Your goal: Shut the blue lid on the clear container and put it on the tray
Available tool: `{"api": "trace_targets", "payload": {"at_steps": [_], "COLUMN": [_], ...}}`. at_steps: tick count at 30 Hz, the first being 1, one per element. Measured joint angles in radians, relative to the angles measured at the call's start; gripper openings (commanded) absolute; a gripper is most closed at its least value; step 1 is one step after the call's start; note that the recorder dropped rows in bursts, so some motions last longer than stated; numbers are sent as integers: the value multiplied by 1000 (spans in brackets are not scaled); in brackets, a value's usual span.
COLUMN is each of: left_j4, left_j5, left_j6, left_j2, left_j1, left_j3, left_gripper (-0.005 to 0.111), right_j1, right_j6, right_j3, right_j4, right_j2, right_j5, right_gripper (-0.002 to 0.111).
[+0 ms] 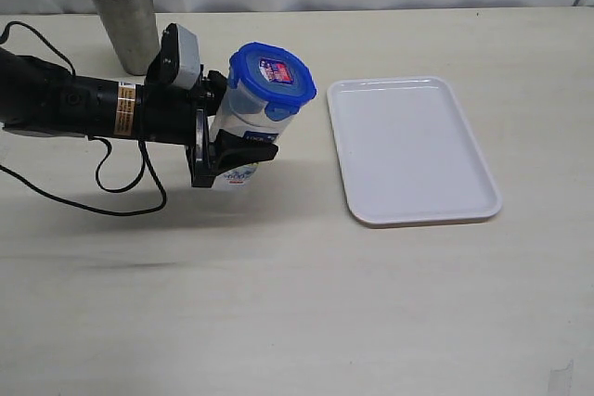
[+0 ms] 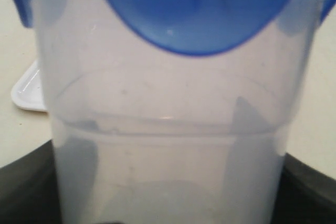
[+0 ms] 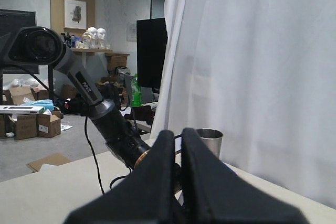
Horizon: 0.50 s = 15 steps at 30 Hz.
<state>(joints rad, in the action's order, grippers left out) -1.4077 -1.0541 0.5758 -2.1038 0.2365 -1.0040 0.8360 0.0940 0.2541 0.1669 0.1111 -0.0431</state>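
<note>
Plainly tall, narrow clear container (image 1: 239, 116), snap-flap blue lid (image 1: 272, 71) on top

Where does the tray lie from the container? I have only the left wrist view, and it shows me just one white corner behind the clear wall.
Observer: In the exterior view the tray lies flat to the right of the clear container, apart from it.
Operator: And where is the right gripper?
Observer: The right gripper is shut; the exterior view does not show it.
Operator: Is anything else on the table?
Observer: A steel cup stands upright at the back left.
</note>
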Motion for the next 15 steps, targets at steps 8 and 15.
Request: {"api": "trace_targets", "payload": {"at_steps": [8, 15], "left_j4": [-5, -5], "left_j5": [-2, -2], "left_j6": [0, 0], "left_j2": [0, 0], "left_j1": [0, 0], "left_j3": [0, 0], "left_gripper": [0, 0], "right_j1": [-85, -522], "right_j6": [0, 0], "right_j3": [0, -140], "right_j4": [-111, -120], "right_j2": [0, -6], "right_j5": [-3, 10], "right_gripper": [4, 4]}}
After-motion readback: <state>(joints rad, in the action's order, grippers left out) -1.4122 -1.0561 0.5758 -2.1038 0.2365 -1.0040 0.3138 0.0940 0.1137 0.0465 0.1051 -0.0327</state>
